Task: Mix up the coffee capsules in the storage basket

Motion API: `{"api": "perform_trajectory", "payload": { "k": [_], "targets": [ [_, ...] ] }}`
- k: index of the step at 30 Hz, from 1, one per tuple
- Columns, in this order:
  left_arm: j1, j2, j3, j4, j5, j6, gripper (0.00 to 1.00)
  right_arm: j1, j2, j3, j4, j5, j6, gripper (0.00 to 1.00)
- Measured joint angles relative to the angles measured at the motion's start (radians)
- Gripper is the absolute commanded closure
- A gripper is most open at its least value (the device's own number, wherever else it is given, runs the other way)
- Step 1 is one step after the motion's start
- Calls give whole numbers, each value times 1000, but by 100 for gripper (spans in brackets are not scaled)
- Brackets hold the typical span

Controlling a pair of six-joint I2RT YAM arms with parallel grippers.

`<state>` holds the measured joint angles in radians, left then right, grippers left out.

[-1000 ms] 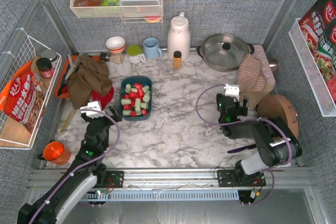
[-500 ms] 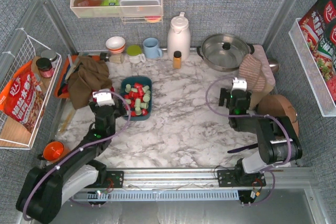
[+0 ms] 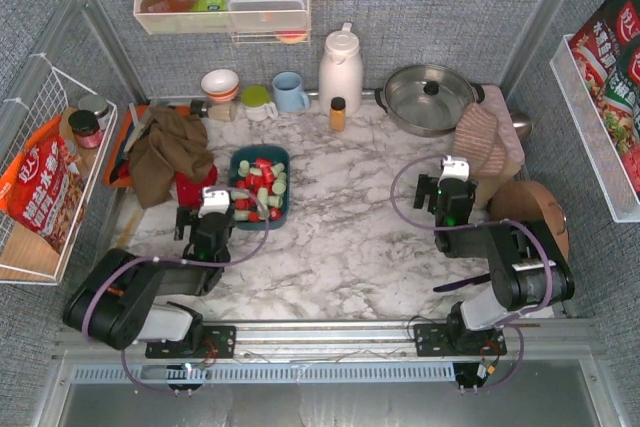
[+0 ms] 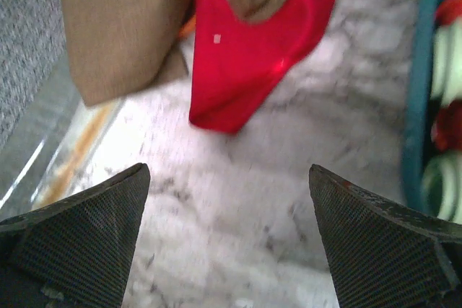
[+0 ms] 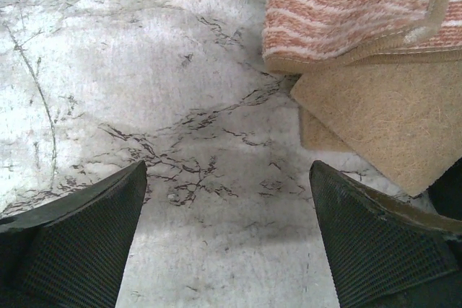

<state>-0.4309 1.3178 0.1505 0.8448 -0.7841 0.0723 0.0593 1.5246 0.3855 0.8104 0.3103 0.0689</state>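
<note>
Brown cloth [image 4: 123, 27] and red cloth [image 4: 253, 55] sit just ahead of my left gripper [image 4: 228, 172], fingers spread wide, nothing held. Storage basket [image 4: 419, 84] is just right of it, with red and mint coffee capsules [image 3: 262, 187] inside. My right gripper [image 5: 227, 171] is spread and empty over marble, near a striped towel [image 5: 354, 5] on what looks like a fibre mat [image 5: 382, 120].

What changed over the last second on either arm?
The left gripper moved down toward the table, ending beside the left wall of the storage basket. The right gripper edged forward toward the striped towel. Nothing was taken or let go; both stayed open and empty. The coffee capsules and the basket did not move.
</note>
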Motion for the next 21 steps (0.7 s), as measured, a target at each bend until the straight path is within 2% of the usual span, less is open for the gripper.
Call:
{"api": "perform_trajectory", "payload": {
  "k": [5,8,12,15,21],
  "targets": [
    [7,87,-19,283,15,116,0,2,-1,0,0,0,0,1],
    [68,89,-92,469,92,105,0,2,-1,0,0,1,0,1],
    [130,74,-123,621,140,56,0,2,-1,0,0,1,0,1],
    [212,42,-148,677,142,-2,0,2,-1,0,0,1,0,1],
    [344,-25,-148,690,266,-103,0,5,-1,0,0,1,0,1]
  ]
}}
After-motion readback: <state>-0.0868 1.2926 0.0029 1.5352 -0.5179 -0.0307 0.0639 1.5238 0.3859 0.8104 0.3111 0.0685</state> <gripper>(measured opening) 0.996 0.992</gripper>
